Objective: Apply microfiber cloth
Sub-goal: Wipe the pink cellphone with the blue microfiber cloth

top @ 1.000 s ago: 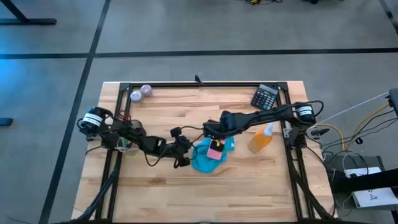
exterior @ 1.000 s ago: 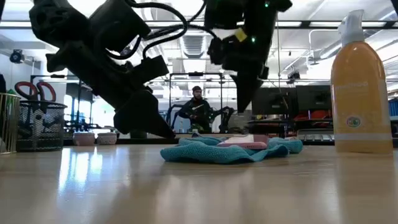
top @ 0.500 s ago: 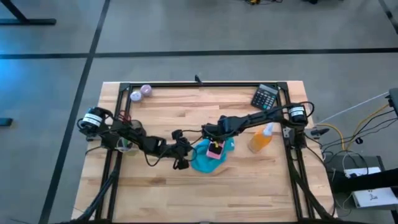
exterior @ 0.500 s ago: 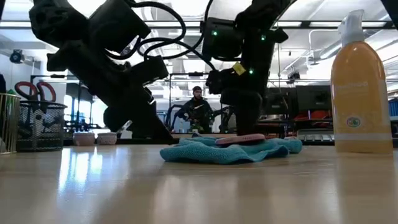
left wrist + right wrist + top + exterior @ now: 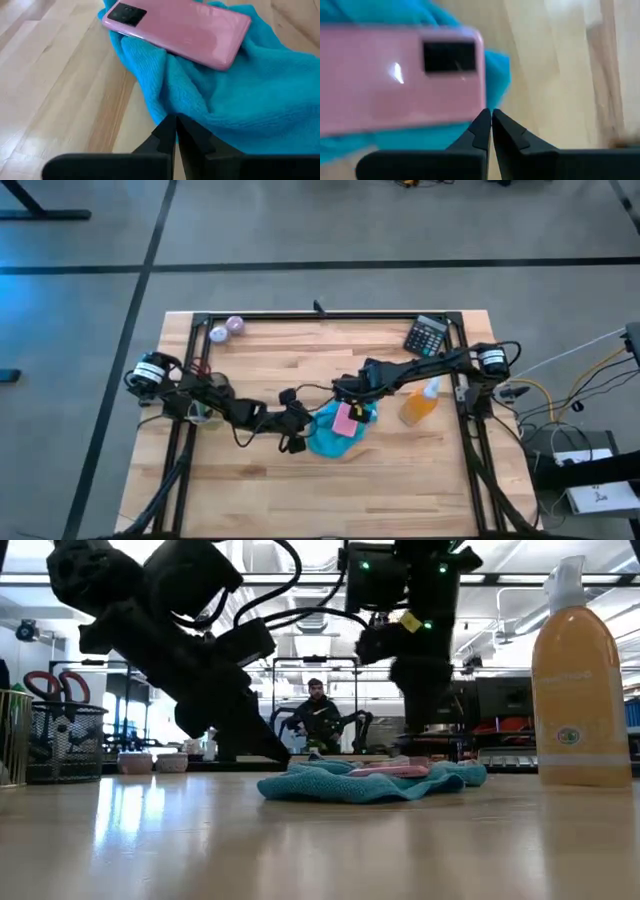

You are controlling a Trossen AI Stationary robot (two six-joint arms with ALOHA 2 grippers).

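The teal-blue microfiber cloth point(image 5: 328, 435) lies crumpled on the wooden table, near its middle. A pink phone point(image 5: 345, 420) lies camera side up on the cloth point(image 5: 260, 100), resting on its folds. My left gripper point(image 5: 297, 432) is shut and low over the table at the cloth's left edge point(image 5: 159, 107). My right gripper point(image 5: 350, 393) is shut and hangs a little above the phone's camera end point(image 5: 452, 57), pointing down. In the low view it point(image 5: 418, 740) stands clear above the phone point(image 5: 395, 770). My left gripper's shut fingertips point(image 5: 167, 131) stand right at the cloth's left edge, coming in low from the table's left. I cannot tell whether they touch it.
An orange spray bottle point(image 5: 420, 405) stands right of the cloth. A calculator point(image 5: 428, 335) lies at the far right, two small balls point(image 5: 227, 328) at the far left. A wire basket with scissors point(image 5: 55, 735) stands at the left edge. A person point(image 5: 318, 712) sits in the room behind.
My right gripper has dropped down onto the phone's far end and then risen clear again, ending slightly nearer the table's right edge. Its fingers have stayed shut. The cloth and the phone lie about where they were.
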